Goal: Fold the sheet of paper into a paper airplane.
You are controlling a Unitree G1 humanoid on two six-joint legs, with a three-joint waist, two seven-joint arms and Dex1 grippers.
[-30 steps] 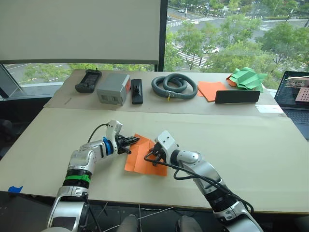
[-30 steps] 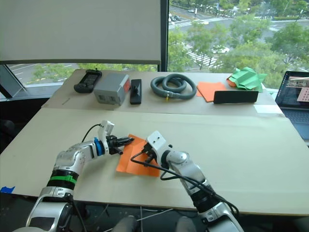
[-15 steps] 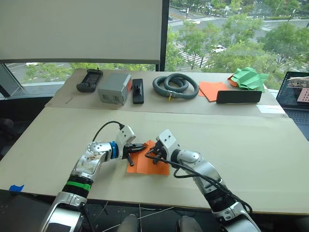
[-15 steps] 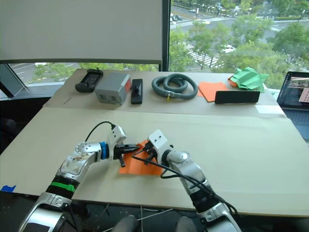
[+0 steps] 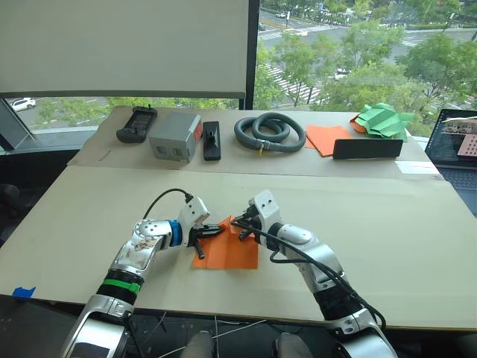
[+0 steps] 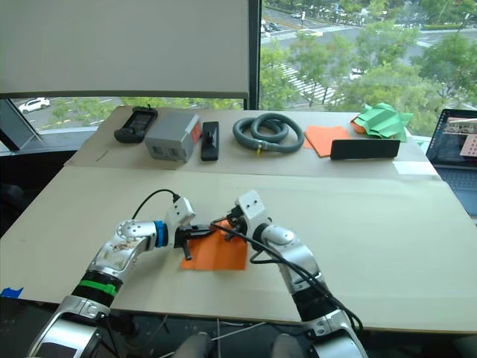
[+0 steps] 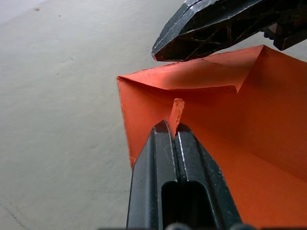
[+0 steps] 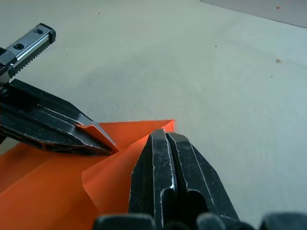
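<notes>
The orange sheet of paper (image 5: 226, 252) lies partly folded on the near table, between my two arms. My left gripper (image 5: 215, 230) comes in from the left and is shut on a small raised tab of the sheet (image 7: 177, 108). My right gripper (image 5: 237, 222) is shut, its tips resting on the folded far corner of the sheet (image 8: 169, 125). In the right wrist view the left gripper's fingers (image 8: 57, 127) lie just beside my right gripper (image 8: 164, 136). No paper airplane shape shows.
On the far table stand a black remote (image 5: 136, 124), a grey box (image 5: 175, 136), a black device (image 5: 212, 140), a coiled hose (image 5: 269, 132), an orange paper stack (image 5: 326, 138), a black bar (image 5: 366, 148) and green paper shapes (image 5: 382, 121). A laptop (image 5: 456, 138) sits far right.
The left arm swung in closer and took hold of the sheet's tab. The right gripper moved from the sheet's middle to its far corner. The sheet now lies more compact.
</notes>
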